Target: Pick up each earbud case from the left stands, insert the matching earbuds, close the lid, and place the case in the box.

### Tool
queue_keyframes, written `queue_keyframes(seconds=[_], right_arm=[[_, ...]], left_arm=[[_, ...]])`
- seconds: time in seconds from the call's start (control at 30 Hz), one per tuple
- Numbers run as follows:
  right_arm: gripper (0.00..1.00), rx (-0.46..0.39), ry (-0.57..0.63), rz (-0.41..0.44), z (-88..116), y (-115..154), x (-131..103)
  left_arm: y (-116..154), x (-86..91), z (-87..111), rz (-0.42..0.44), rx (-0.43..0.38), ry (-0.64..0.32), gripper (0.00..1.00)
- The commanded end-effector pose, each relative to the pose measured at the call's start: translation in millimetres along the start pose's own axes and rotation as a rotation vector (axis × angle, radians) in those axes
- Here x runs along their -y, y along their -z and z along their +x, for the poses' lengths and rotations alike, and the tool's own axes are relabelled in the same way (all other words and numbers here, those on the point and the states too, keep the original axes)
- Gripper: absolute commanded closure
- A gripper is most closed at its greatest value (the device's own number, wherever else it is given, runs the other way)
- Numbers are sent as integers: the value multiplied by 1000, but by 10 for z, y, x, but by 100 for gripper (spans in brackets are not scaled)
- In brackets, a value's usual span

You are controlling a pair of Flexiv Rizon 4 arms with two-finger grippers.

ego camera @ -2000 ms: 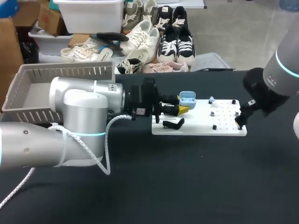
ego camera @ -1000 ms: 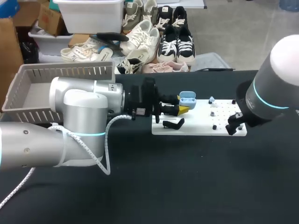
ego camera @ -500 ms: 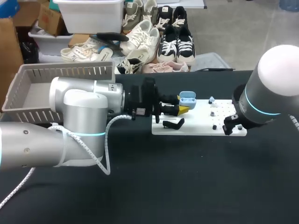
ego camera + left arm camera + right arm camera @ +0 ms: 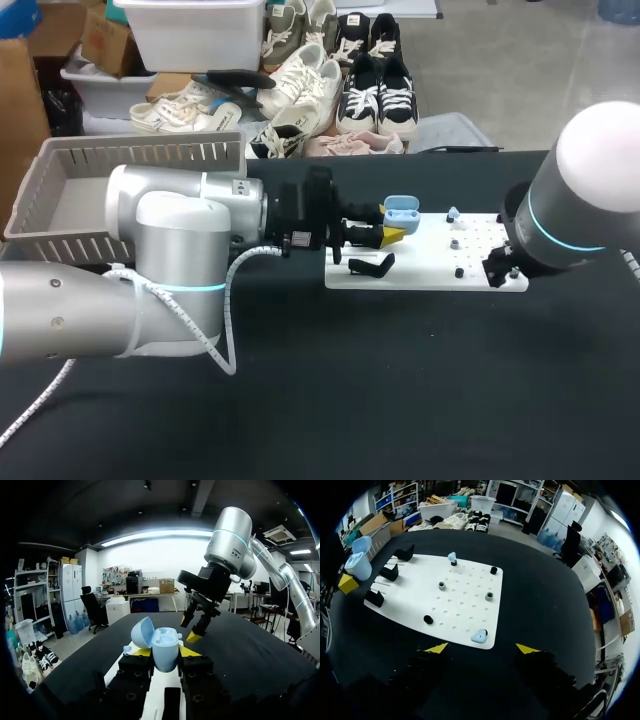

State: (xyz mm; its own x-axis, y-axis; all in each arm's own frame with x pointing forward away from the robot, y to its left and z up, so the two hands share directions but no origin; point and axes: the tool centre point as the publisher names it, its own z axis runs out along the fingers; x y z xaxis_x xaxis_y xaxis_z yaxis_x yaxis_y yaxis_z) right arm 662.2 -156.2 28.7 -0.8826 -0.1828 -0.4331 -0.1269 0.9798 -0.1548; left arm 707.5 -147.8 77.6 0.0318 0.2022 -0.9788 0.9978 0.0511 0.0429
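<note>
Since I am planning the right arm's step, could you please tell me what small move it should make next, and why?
Probably lower the right jaws onto the light blue earbud at the edge of the white board nearest them: they stand open just short of it, and the left jaws hold the blue case with its lid open.

You have the light-blue earbud case [image 4: 164, 645] upright with its lid open, held in the left pincer [image 4: 161, 656] over the white board's [image 4: 465, 595] far left part. 2 light-blue earbuds sit on the board: 1 [image 4: 479, 636] at its right edge, 1 [image 4: 452, 556] on a far peg. 3 black stands [image 4: 389, 573] line its left end. The grey slatted box [image 4: 60, 190] sits far left.
</note>
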Motion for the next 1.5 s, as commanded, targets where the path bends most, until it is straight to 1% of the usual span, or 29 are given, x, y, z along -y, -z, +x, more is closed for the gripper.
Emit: queue_keyframes(seconds=[0.03,0.17,0.3,0.73,1.1,1.37,1.5], right_arm=[[23,11,-9,22,17,3,-22],[24,4,-7,45,1,-5,-40],[33,1,-7,53,-8,-4,-55],[49,-13,-16,92,-29,14,-39],[51,-27,-13,103,-59,-30,-56],[56,-43,-3,101,-66,-82,-64],[56,-49,-1,101,-65,-101,-55]], left_arm=[[0,20,4,-8,2,-2,100],[0,20,4,-8,2,-2,100],[0,20,4,-8,2,-2,100],[0,20,4,-8,2,-2,100],[0,20,4,-8,2,-2,100],[0,20,4,-8,2,-2,100],[0,20,4,-8,2,-2,100]])
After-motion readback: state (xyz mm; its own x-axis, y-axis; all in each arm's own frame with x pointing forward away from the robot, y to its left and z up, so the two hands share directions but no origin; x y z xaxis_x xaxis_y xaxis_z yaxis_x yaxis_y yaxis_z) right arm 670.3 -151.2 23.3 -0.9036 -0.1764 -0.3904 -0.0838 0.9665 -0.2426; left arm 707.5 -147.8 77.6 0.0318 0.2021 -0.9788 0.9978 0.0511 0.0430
